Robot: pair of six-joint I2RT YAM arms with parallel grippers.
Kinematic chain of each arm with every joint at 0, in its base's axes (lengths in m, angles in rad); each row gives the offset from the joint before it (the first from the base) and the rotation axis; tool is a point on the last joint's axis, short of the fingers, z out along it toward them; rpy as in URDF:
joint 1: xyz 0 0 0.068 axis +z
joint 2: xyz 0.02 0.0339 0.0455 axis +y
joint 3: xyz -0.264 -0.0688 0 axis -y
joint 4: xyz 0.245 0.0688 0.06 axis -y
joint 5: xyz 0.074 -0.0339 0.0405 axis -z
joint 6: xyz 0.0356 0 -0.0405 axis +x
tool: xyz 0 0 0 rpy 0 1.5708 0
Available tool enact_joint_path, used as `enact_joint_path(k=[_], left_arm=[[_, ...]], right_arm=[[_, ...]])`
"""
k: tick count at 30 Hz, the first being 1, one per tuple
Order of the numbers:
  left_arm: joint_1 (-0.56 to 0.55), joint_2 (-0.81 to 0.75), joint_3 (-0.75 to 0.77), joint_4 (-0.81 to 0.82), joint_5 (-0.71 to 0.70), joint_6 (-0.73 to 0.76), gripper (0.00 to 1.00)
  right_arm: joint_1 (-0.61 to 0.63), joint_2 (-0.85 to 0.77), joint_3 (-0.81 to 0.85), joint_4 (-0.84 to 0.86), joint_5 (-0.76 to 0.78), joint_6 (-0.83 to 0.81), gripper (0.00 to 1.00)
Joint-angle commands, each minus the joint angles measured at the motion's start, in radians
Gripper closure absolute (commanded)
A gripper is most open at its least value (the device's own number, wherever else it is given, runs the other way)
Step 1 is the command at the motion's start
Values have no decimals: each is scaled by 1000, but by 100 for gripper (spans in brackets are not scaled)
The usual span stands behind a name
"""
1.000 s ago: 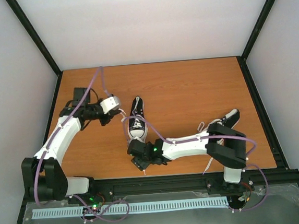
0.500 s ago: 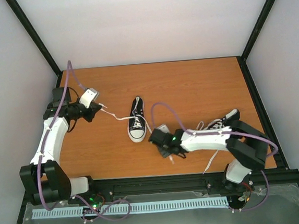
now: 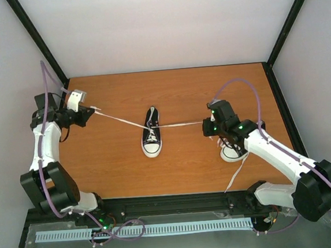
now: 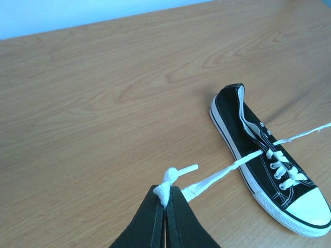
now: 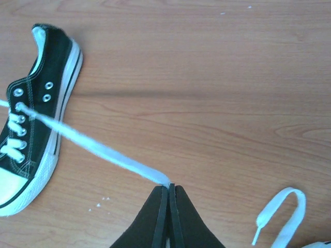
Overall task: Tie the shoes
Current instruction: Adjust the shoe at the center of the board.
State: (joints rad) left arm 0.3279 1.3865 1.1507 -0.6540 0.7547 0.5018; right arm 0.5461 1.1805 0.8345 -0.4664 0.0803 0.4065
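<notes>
Loose lace [image 3: 235, 179]: slack on the desk [image 3: 180, 93], trailing from the second shoe toward the near edge, nearer than the right fingers and untouched.
Second shoe [image 3: 233, 152]: just to the near side of the right fingers, partly hidden under that arm; laces undone as far as can be seen.
Middle shoe [image 3: 151, 138]: flat on its sole between the two sets of fingers, white toe cap toward the near edge, a lace running out from its lower eyelets on each side.
Right fingers [image 5: 164, 199]: pressed together on the right lace [image 5: 98, 150], drawn taut in a straight line to an eyelet below the shoe's empty top ones.
Left fingers [image 4: 160, 209]: farthest back, pressed together on the left lace [image 4: 217, 175], its knotted tip poking out just past them; stretched tight to the shoe.
Done so far: probably only both ends of one shoe's lace gripped and pulled apart; cannot tell whether a first crossing sits over the tongue.
Left to do: loops and a bow on the middle shoe, then all of the second shoe; likely an early stage.
</notes>
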Motion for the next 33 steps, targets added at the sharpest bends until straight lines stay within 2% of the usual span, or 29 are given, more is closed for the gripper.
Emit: enact_joint_path(k=[1, 5, 11, 15, 21, 26, 33], left_arm=[[9, 62, 27, -44, 90, -15, 99], [-30, 112, -32, -30, 109, -8, 99], [-335, 184, -115, -31, -126, 116, 99], [-390, 323, -75, 17, -241, 75, 99], [-524, 439, -68, 49, -323, 90, 99], [-594, 509, -11, 76, -343, 57, 99], [-625, 552, 45, 92, -347, 38, 99]], right_arm=[[-118, 2, 9, -13, -107, -62, 97], [-148, -21, -29, 20, -162, -61, 97], [-147, 29, -29, 55, -230, -46, 97], [-147, 28, -28, 57, -233, -42, 97], [-147, 6, -23, 24, -180, -56, 97], [-147, 5, -23, 16, -181, -56, 97], [-147, -31, -33, -6, -169, -53, 97]])
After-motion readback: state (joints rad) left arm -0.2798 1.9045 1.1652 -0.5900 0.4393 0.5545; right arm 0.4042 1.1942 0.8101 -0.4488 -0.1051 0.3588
